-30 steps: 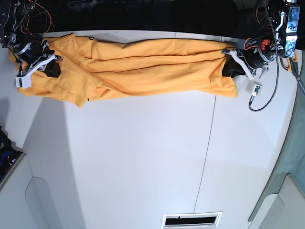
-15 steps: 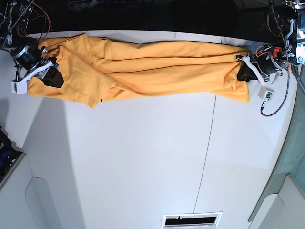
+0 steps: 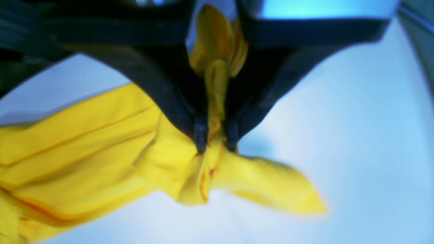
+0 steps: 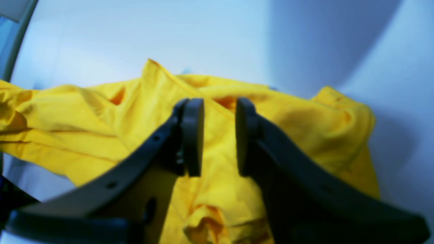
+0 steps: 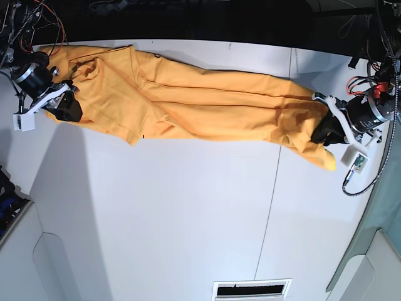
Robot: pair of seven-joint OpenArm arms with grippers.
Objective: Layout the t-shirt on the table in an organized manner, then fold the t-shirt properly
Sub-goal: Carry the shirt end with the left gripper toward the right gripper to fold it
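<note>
Your left claw pinches the shirt hem, lifting it. Right claw is spread over the collar end, gripping nothing. The shirt lies bunched on the worktop.

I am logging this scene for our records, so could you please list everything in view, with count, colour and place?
t-shirt: one, bright orange, stretched in a long rumpled band across the far part of the table, from one gripper to the other.
table: one, white, with a thin dark seam running across it; fills most of the base view.
vent-like slot: one, white frame with dark opening, at the near edge of the base view.
left gripper: one, black, at the base view's right; jaws pinched on a bunched fold of the t-shirt.
right gripper: one, black, at the base view's left; jaws apart with a clear gap, hanging just over the cloth and holding nothing.
</note>
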